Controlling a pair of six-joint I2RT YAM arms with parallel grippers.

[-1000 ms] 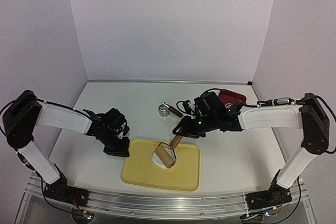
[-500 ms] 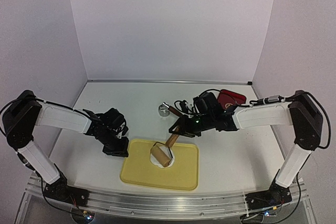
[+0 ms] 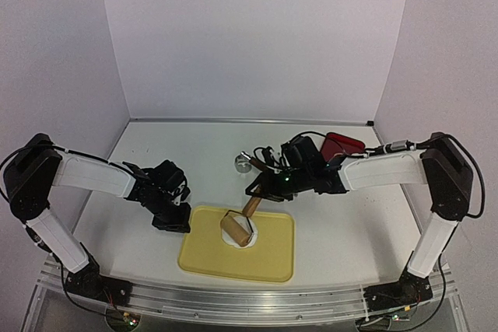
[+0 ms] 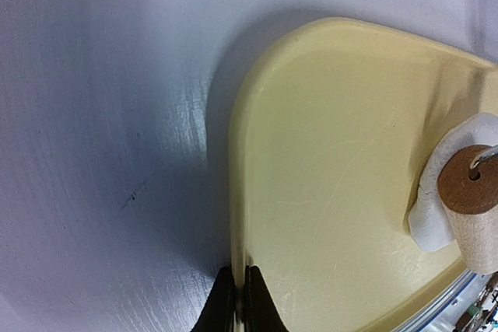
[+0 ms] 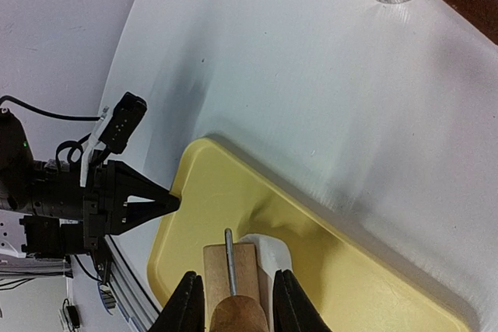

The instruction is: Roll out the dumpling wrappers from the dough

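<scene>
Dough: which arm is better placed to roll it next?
Right: the right gripper grips the roller by its handle, roller resting on the dough. The left gripper is shut on the tray rim.

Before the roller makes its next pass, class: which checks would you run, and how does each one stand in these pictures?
1. Tray held steady: ok, the left jaws are closed on its rim.
2. Roller handle gripped: ok, the right jaws are closed around it.
3. Roller on the dough: ok, it rests on the white mass.
4. Dough inside the tray: ok, all that shows lies on the yellow surface.
5. Dough thin enough: cannot tell, the roller hides much of it.
6. Ring cutter out of the way: ok, it stands on the table beyond the tray.
</scene>
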